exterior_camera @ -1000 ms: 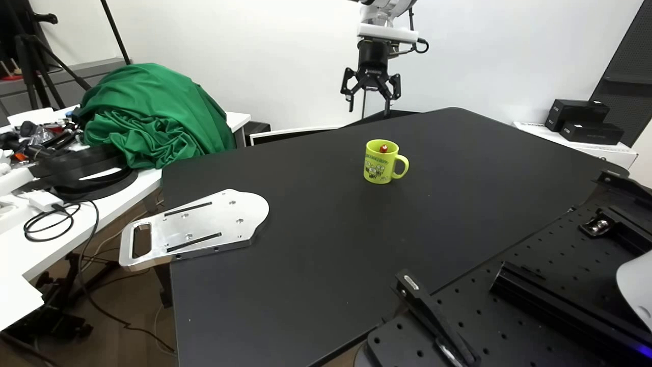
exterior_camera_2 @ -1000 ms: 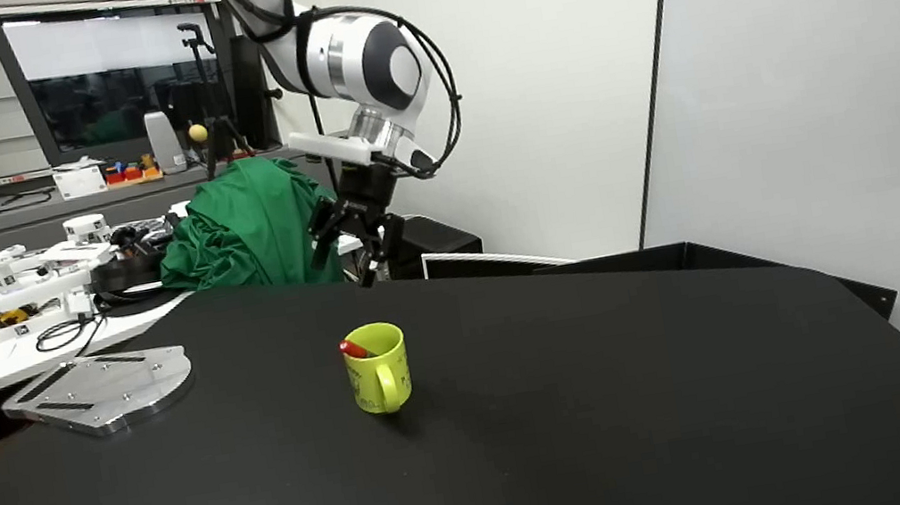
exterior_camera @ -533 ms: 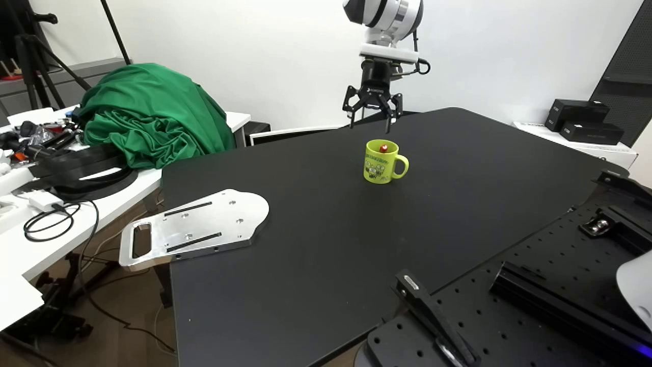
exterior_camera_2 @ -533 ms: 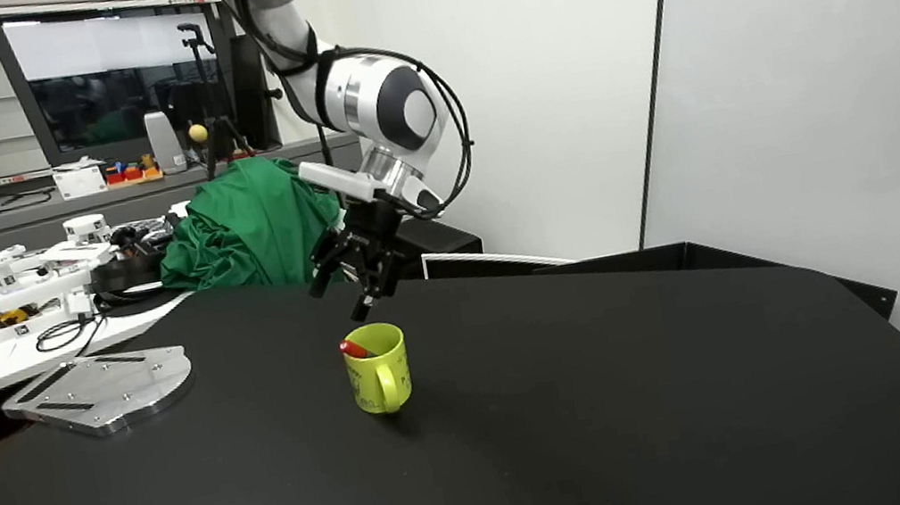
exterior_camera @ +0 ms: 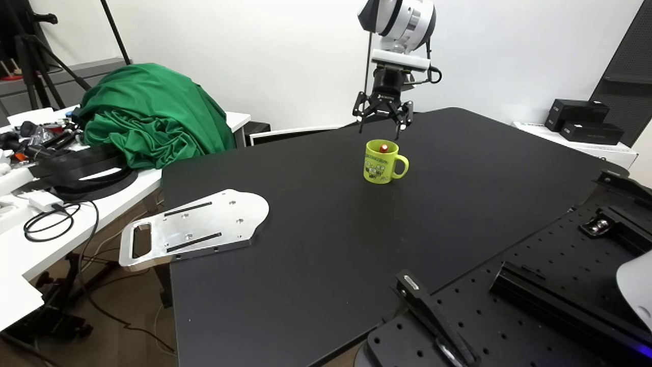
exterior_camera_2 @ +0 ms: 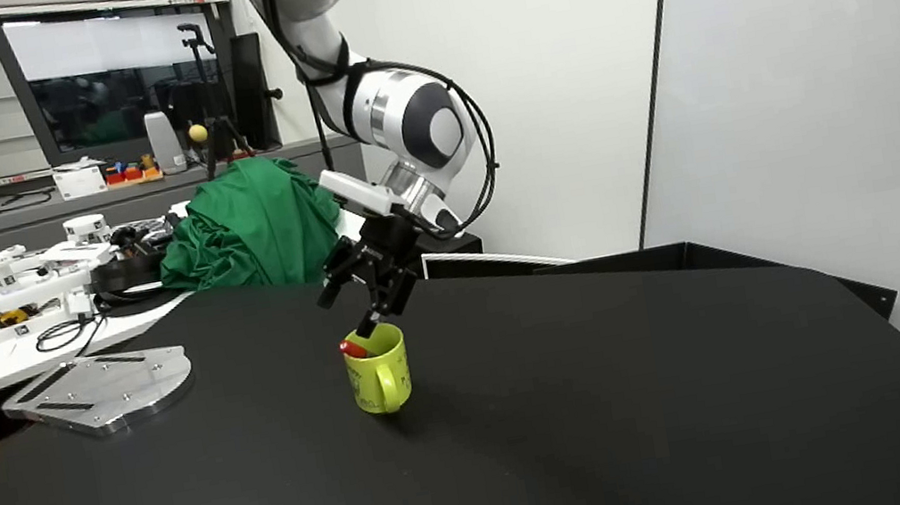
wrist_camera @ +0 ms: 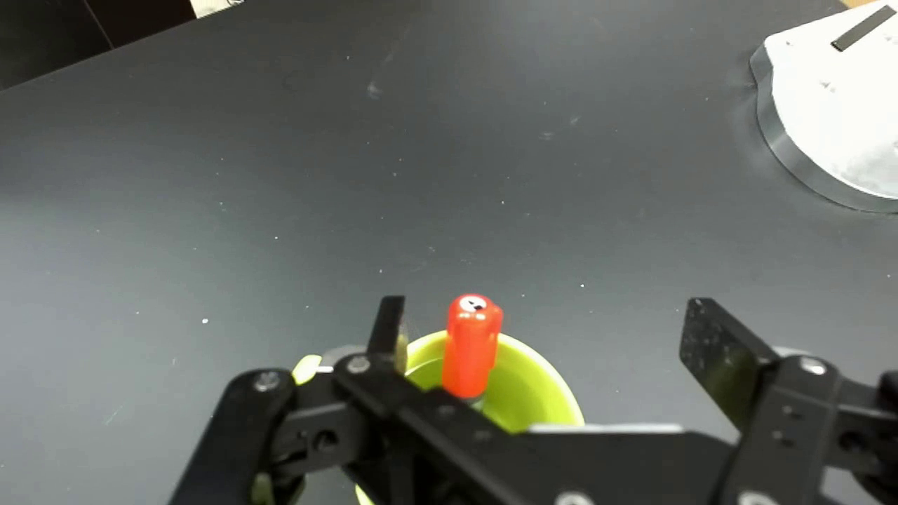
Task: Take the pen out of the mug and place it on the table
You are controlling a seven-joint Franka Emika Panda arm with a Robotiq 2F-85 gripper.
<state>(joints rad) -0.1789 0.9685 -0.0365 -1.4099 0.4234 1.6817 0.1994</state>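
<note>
The yellow-green mug (exterior_camera: 376, 168) stands upright on the black table (exterior_camera: 305, 219); it also shows in an exterior view (exterior_camera_2: 370, 384) and the wrist view (wrist_camera: 540, 393). The red pen (wrist_camera: 470, 351) leans in the mug with its top above the rim; it also shows in both exterior views (exterior_camera: 383, 149) (exterior_camera_2: 353, 349). My gripper (wrist_camera: 544, 308) is open and empty. In the wrist view the pen's top lies between the fingers, much closer to the left finger. In both exterior views the gripper (exterior_camera: 379, 133) (exterior_camera_2: 346, 315) is above and behind the mug. The pen's lower part is hidden.
A silver metal plate (exterior_camera: 209, 224) lies on the table's edge, also seen in the wrist view (wrist_camera: 835, 105). A green cloth (exterior_camera: 153, 117) and a cluttered white desk (exterior_camera: 112, 204) are beside the table. A black perforated base (exterior_camera: 489, 306) adjoins the table.
My gripper has come down toward the mug, shifting a little to the right in the last half second. It stays open. The mug and pen have not moved.
</note>
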